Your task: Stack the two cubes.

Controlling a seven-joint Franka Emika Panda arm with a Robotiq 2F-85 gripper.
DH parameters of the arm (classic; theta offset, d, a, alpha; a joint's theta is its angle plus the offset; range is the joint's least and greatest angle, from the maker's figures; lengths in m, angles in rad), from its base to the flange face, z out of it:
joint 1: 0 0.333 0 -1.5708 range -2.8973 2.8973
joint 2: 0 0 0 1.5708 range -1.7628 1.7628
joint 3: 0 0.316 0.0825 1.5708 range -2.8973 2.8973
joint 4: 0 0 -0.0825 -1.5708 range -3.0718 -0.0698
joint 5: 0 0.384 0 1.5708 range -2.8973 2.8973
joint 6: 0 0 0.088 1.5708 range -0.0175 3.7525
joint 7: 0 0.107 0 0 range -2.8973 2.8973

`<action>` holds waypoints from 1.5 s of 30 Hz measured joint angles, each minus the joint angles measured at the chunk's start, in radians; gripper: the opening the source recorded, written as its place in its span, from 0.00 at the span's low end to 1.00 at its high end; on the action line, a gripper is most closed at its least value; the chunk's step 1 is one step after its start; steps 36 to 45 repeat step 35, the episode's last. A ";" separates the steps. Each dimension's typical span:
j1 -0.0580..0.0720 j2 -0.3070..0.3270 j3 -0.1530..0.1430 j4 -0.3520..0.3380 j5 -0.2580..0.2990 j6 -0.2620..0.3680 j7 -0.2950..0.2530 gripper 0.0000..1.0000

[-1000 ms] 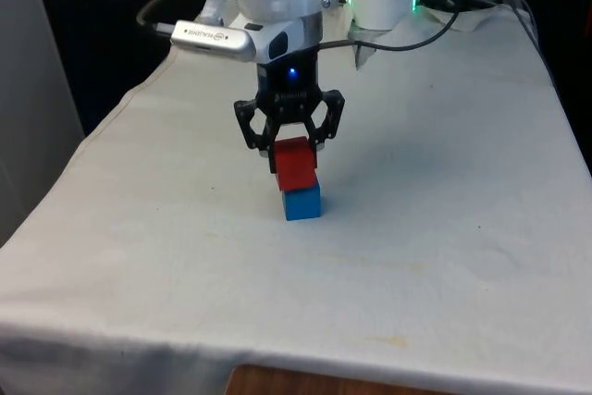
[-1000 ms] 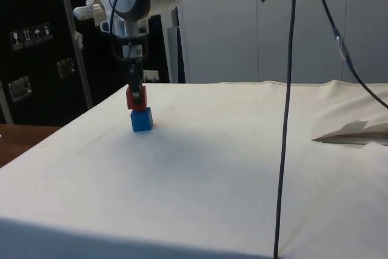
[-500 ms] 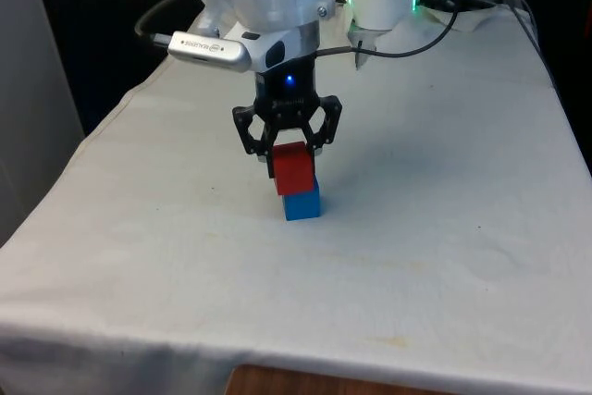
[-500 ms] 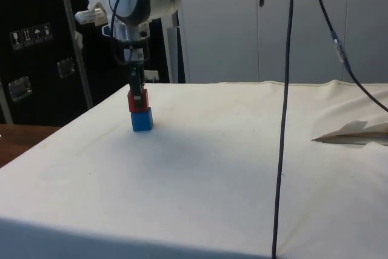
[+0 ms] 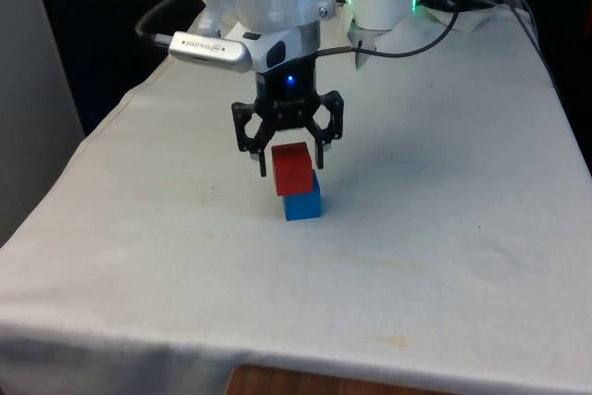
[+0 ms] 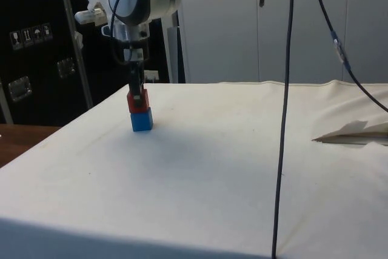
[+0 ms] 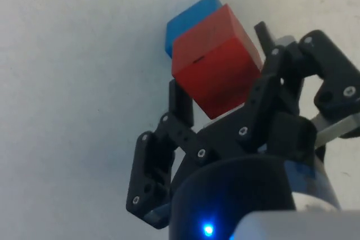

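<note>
Gripper [image 5: 290, 160] w/ fingers spread apart, one on each side of the red cube [image 5: 292, 169], not clamping it; wrist view shows gaps betw. the fingers [image 7: 181, 100] and the cube's sides. Red cube sits on top of the blue cube [image 5: 303, 203], slightly offset toward the front view's left. Stack stands on the desk [image 5: 416, 256] around mid-desk, white cloth under it. Side view: gripper [image 6: 139, 95] straight above the stack, pointing down. Farther back, a black cable [image 5: 407, 39] hangs above the cloth.
</note>
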 measured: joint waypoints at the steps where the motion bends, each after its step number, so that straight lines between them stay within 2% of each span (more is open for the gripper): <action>1: 0.001 0.000 0.000 0.000 0.000 0.000 0.000 0.65; 2: 0.001 0.000 0.000 0.000 0.000 0.000 0.000 0.79; 4: 0.001 0.000 0.000 0.000 0.000 0.000 0.000 1.00; 14: 0.001 -0.001 -0.001 0.004 0.000 0.000 0.000 1.00; 21: 0.001 -0.049 -0.003 0.011 0.000 -0.046 0.000 1.00; 34: 0.001 -0.108 -0.004 0.012 0.000 -0.088 0.000 1.00; 45: 0.001 -0.108 -0.004 0.012 0.000 -0.088 0.000 1.00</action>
